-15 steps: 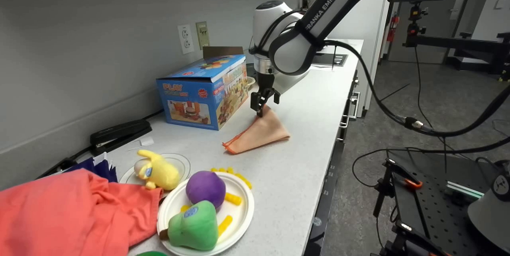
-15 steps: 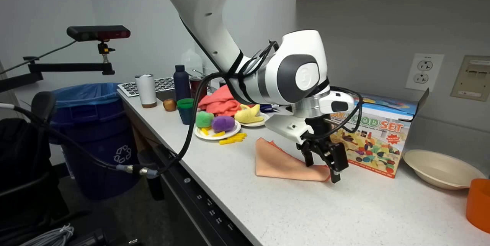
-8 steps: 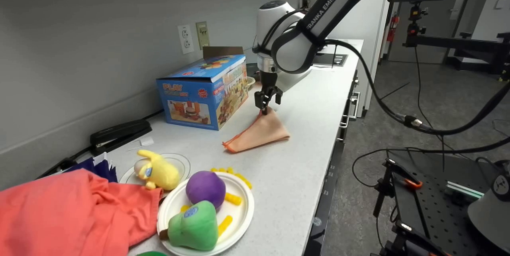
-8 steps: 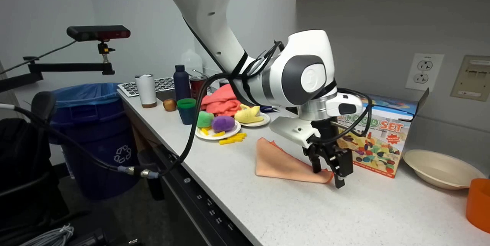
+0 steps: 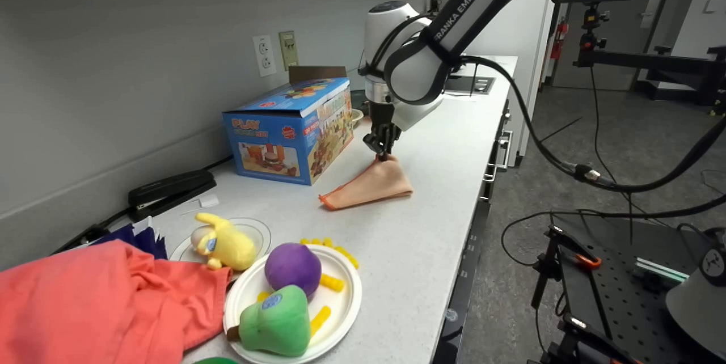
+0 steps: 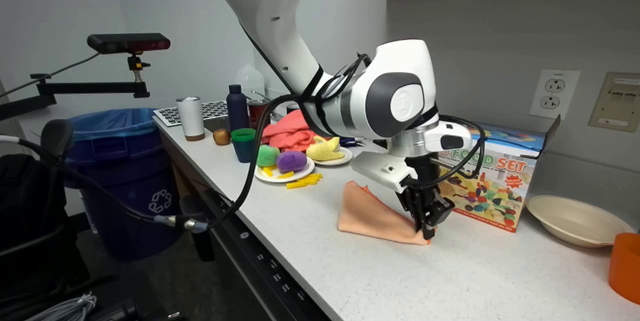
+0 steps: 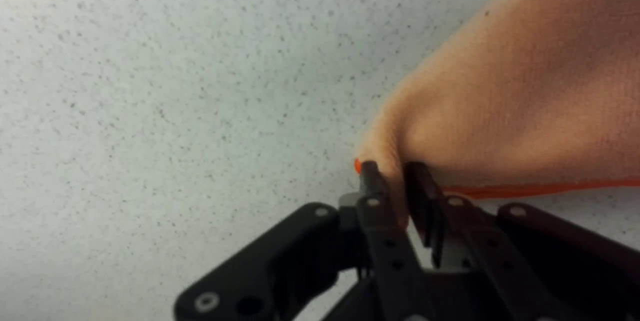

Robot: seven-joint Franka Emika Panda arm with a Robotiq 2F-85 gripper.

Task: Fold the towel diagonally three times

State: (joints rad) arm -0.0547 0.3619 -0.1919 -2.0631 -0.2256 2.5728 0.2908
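Observation:
The peach towel (image 5: 371,187) with orange edging lies folded into a rough triangle on the white counter, seen in both exterior views. At its corner closest to the arm's tool, my gripper (image 6: 426,233) points down with its fingertips at the counter. In the wrist view, a raised fold of the towel (image 7: 525,96) is pinched between the black fingers (image 7: 371,181), which have come close together on it. A bit of orange hem shows just outside the left finger. How many layers are caught cannot be told.
A blue play food box (image 5: 272,151) stands close beside the gripper, against the wall side. A white plate (image 5: 353,307) with plush toys, a coral cloth (image 5: 113,301) and a black stapler (image 5: 170,191) lie farther along. A beige bowl (image 6: 580,221) and orange cup (image 6: 627,268) sit opposite.
The gripper has shifted slightly along the counter, and its fingers have come together from wide apart. The towel's corner has bunched up between them, and the whole towel has been dragged a little.

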